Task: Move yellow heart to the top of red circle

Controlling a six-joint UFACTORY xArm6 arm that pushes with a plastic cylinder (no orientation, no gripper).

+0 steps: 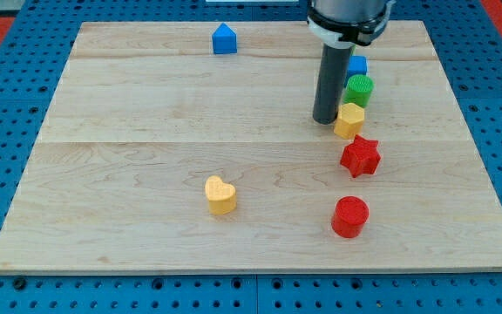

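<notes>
No readable text, label, brand, number or sign shows anywhere.

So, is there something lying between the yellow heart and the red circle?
No. In the camera view the board between the yellow heart and the red circle is bare wood. My tip is farther up, beside the yellow block.

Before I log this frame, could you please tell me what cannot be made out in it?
- Blue block, camera view: left edge hidden behind my rod.
- The arm above the rod: cut off by the view's top.
- My tip: whether it touches the yellow block beside it, unclear.
</notes>
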